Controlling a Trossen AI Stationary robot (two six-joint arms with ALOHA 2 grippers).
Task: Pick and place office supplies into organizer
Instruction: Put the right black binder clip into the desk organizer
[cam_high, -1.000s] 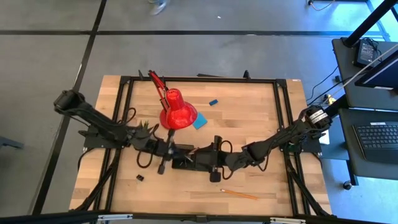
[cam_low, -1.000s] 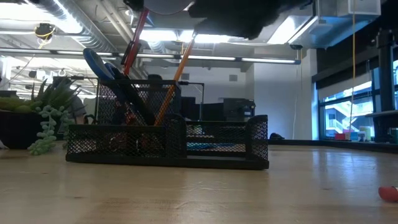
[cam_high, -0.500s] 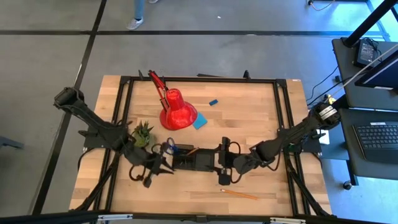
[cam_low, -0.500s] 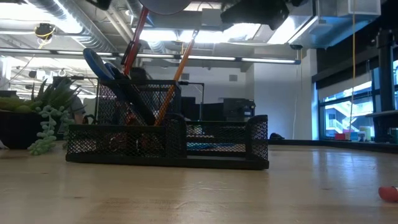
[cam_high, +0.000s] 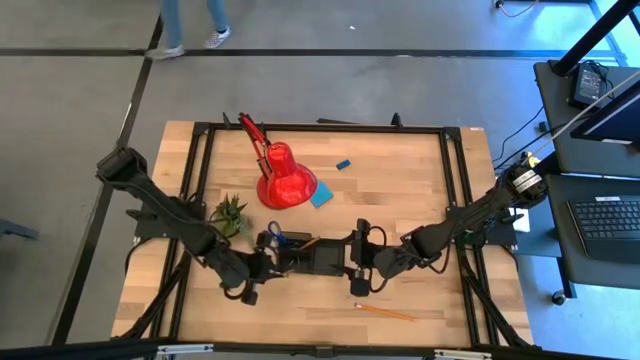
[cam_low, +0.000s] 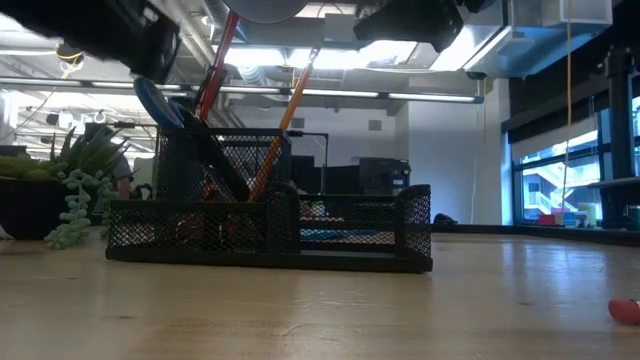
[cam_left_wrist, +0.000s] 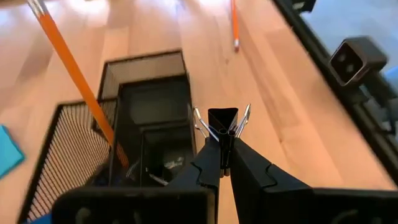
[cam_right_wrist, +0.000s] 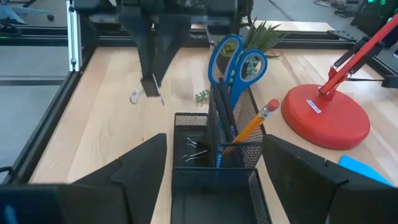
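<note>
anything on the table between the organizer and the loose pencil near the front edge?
Bare wood. In the high view nothing lies between the organizer and the loose pencil; the open right gripper hangs beside that stretch.

From overhead I can't make out the binder clip (cam_left_wrist: 222, 119) in the left gripper (cam_high: 250, 296); it's too small there, and only my wrist cameras show it. In the low view both arms are cut off, one at the upper left, one just right of twelve o'clock, just dark blurs. The organizer (cam_low: 270, 235) mesh hides what sits in its compartments; a blue shape (cam_low: 335, 236) shows through, unidentifiable. At five o'clock a red object (cam_low: 624, 311) is clipped by the frame edge. The scissors (cam_right_wrist: 235, 62) blades are hidden inside the cup.
</note>
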